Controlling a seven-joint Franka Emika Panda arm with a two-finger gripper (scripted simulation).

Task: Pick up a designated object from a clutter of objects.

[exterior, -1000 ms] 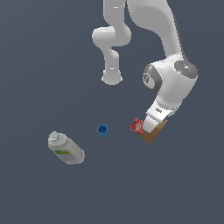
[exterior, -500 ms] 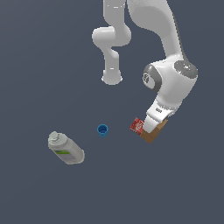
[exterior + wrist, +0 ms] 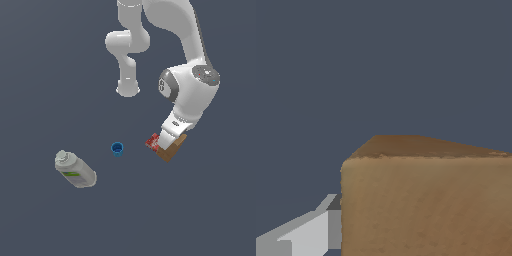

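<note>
End effector (image 3: pixel 167 145), grip apparently unclear, crowds brown box (image 3: pixel 426 205) beside red packet (image 3: pixel 152 142).

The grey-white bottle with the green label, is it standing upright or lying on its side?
Standing upright. In the exterior view the bottle stands on the floor, its cap end pointing to the exterior view's upper left.

Dark floor (image 3: pixel 45 60) carries bottle (image 3: pixel 76 170) (upright), cup (image 3: pixel 117 148), packet (image 3: pixel 153 142).
</note>
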